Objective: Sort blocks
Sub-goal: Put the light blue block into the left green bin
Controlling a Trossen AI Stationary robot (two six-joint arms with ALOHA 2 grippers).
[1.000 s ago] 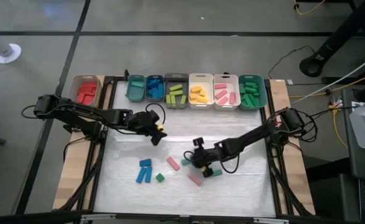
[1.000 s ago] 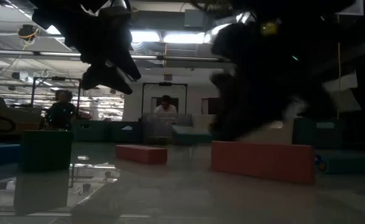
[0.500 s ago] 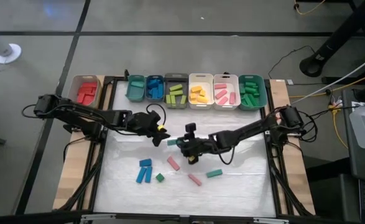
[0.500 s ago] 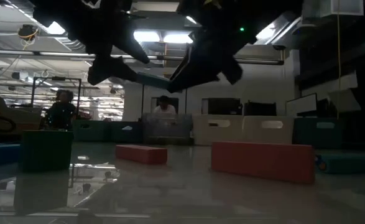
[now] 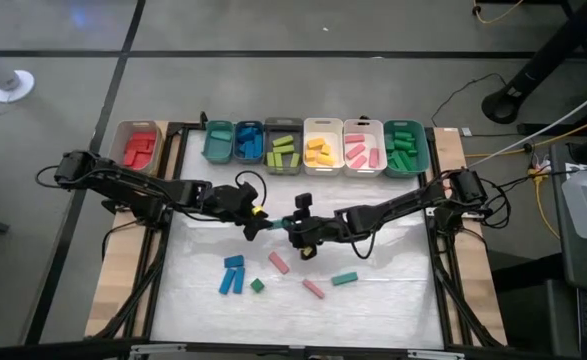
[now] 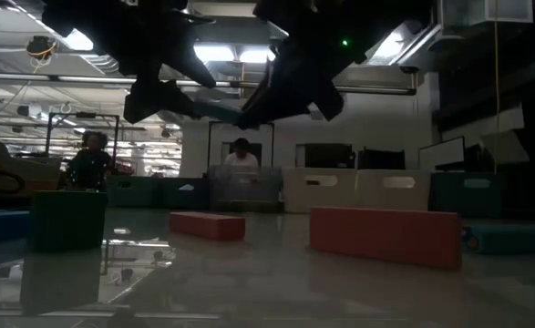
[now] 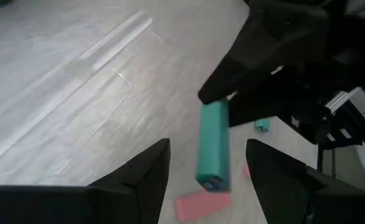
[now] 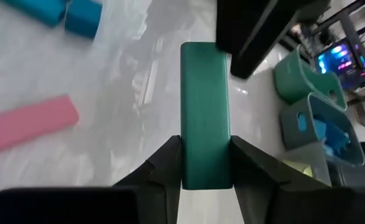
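From above, you have the right tool [image 5: 291, 229] out over the middle of the table [image 5: 393, 300], clamped on one end of a teal bar [image 5: 275, 228], and the left tool [image 5: 256, 226] facing it from the other side, its fingers spread wide and the bar's free end reaching between or right at them; whether they touch it you cannot tell here. Beyond both tools, along the table's far edge, stands a row of bins: the tan bin [image 5: 137, 147] holds red blocks, the blue bin [image 5: 248, 141] blue ones, the grey bin [image 5: 281, 146] lime, then yellow and pink ones in two white bins, and the green bin [image 5: 404, 148] dark green. The small teal bin [image 5: 216, 141] looks empty or nearly so. On the near side of the tools lie the unsorted pieces: three blue bars [image 5: 233, 274], a small green cube [image 5: 257, 285], two pink bars [image 5: 279, 263], and a second teal bar [image 5: 345, 279].

At table height, both tools hang dark overhead with the bar bridging them.

Your left wrist camera shows the teal bar [image 7: 212, 146] ahead of the parted fingers, not yet gripped.

Your right wrist camera shows the fingers pinching the bar [image 8: 204, 115] on both sides.

Most blocks look sorted; I judge about eight remain, counting the one held.
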